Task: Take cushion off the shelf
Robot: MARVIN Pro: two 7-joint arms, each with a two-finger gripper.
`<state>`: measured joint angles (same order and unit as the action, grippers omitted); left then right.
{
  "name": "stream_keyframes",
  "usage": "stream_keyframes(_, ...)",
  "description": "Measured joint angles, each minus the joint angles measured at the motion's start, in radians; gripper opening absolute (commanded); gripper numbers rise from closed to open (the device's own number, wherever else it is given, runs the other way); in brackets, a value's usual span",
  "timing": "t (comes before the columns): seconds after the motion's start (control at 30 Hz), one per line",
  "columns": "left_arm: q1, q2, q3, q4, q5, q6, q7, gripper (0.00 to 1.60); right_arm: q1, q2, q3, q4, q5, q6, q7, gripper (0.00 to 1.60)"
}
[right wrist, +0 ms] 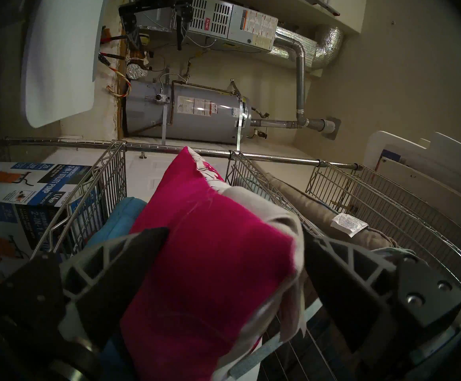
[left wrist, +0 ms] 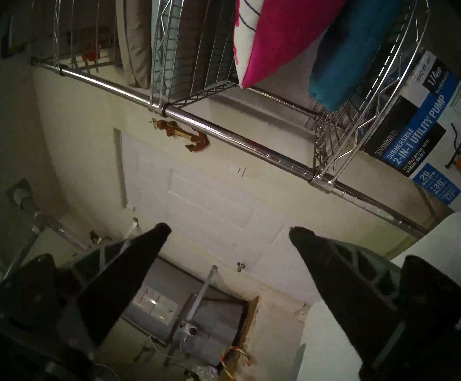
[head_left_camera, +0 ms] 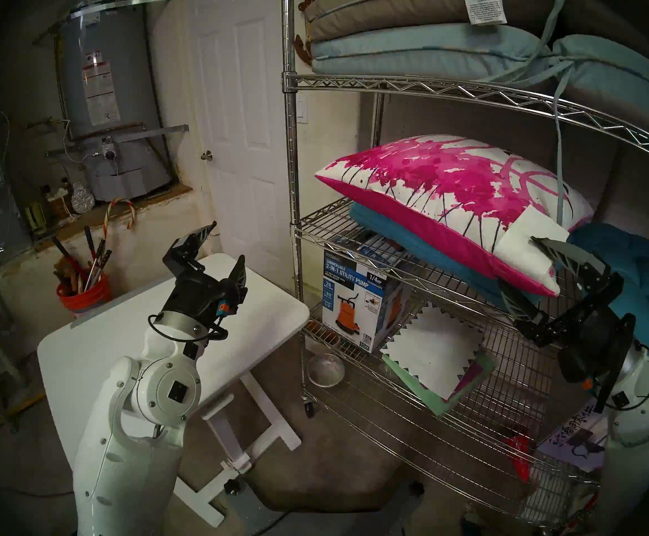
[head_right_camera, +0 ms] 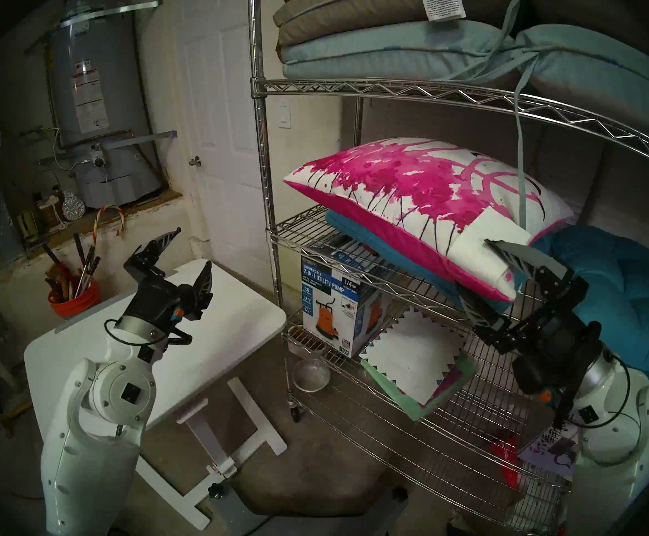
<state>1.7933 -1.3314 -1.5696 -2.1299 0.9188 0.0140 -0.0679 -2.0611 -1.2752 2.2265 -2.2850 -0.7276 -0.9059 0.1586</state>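
The cushion (head_left_camera: 450,191) (head_right_camera: 412,191), white with magenta splashes and a magenta back, lies tilted on a middle tier of the chrome wire shelf (head_left_camera: 292,156) (head_right_camera: 263,156), resting on a teal cushion (head_left_camera: 392,237). My right gripper (head_left_camera: 518,260) (head_right_camera: 475,264) (right wrist: 236,232) stands open around its near right corner, one finger over the white top and one under the magenta side (right wrist: 204,262). My left gripper (head_left_camera: 227,241) (head_right_camera: 193,247) (left wrist: 229,228) hangs open and empty above the white table, well left of the shelf. The left wrist view shows the cushion's far corner (left wrist: 276,34).
A small white table (head_left_camera: 121,330) stands left of the shelf. Tan and pale blue pads (head_left_camera: 412,48) fill the tier above, a strap hanging down over the cushion. A pump box (head_left_camera: 354,291) and papers sit below. Another teal cushion (head_left_camera: 632,276) bulges at right. A water heater (head_left_camera: 102,98) stands behind.
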Motion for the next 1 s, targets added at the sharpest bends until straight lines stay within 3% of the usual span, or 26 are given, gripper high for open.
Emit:
stream_keyframes(0.3, -0.055, 0.001, 0.020, 0.023, 0.036, 0.000, 0.012, 1.60, 0.000, 0.000, 0.000, 0.000, 0.000, 0.000, 0.000, 1.60)
stream_keyframes(0.8, -0.084, -0.009, 0.022, 0.032, 0.052, -0.008, 0.018, 1.60, 0.000, 0.000, 0.000, 0.000, 0.000, 0.000, 0.000, 1.60)
stream_keyframes(1.0, -0.146, -0.008, 0.118, 0.107, 0.123, -0.034, -0.019, 1.60, 0.000, 0.000, 0.000, 0.000, 0.000, 0.000, 0.000, 1.60)
